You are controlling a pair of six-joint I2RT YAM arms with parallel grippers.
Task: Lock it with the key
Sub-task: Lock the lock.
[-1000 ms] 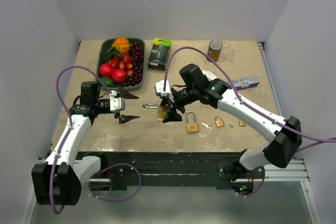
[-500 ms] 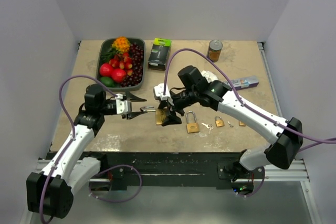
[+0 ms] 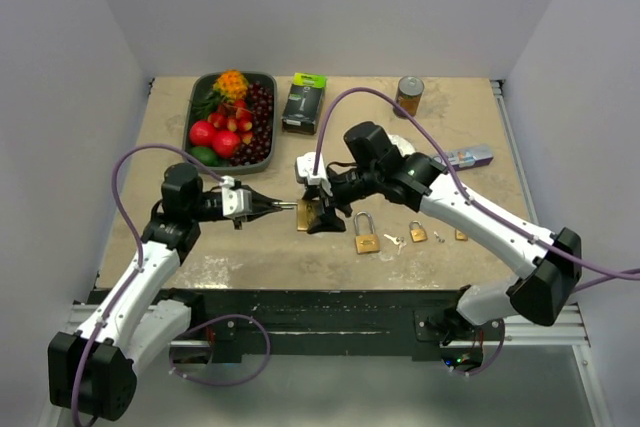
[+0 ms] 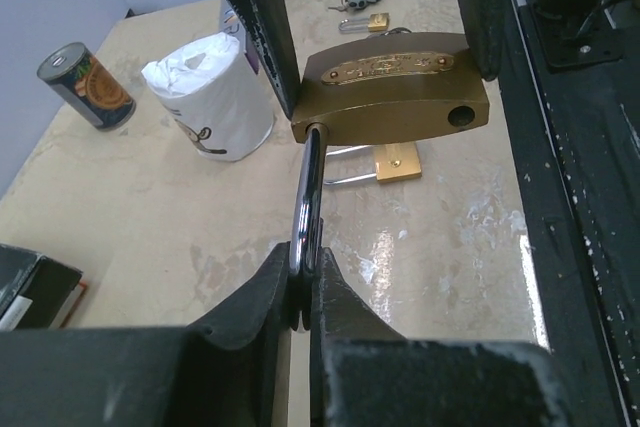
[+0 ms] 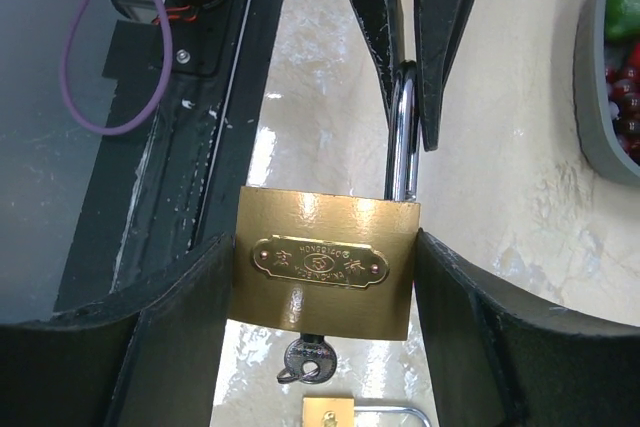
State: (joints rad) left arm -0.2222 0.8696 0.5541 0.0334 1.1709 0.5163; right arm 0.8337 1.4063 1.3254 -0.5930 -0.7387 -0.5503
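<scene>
A second ago my left claw (image 3: pixel 285 206) hung open, nearer my base than the fruit tray (image 3: pixel 273 122), just short of the padlock's shackle. It has since swung right and pinched shut on the shackle (image 4: pixel 308 197), with the steel bar caught between the fingertips. My right claw (image 3: pixel 315 215) is clamped across the brass body, one finger on each side. It holds the padlock off the counter (image 3: pixel 165 137), to the right of the fruit tray and closer to my bases than it.

With both ends now held, I judge the lock is ready to be closed. I can turn the shackle back into line and press it home.

The body is polished brass with a wide embossed plate on its face. The shackle is bright chrome and shows edge-on from both wrists. Only one leg sits in the body, and my left wrist view shows the other socket as an empty round hole. So it looks swung open and not yet latched. The key (image 5: pixel 305 359) is seated in the keyway on the underside, with its bow hanging free.
</scene>
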